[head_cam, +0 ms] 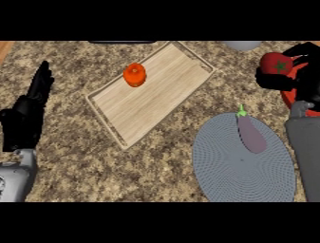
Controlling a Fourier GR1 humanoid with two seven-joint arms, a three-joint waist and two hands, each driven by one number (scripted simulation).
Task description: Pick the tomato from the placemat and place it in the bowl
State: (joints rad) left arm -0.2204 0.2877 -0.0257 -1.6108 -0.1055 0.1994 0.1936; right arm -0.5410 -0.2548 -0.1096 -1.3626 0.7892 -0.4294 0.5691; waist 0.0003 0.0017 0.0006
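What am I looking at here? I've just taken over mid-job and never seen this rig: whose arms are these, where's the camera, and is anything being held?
There is one picture, taken from the robot's head and looking steeply down at a speckled kitchen counter. The two grey forearms coming in from the lower edge are the robot's own, and each ends in a black hand.

The left hand rests open at the left and holds nothing. The right hand, at the upper right, has its fingers curled round the tomato. It is by the red bowl, which the hand mostly hides.

Also on the counter are a round grey placemat with an eggplant lying on it, and a wooden board with an orange vegetable on it.
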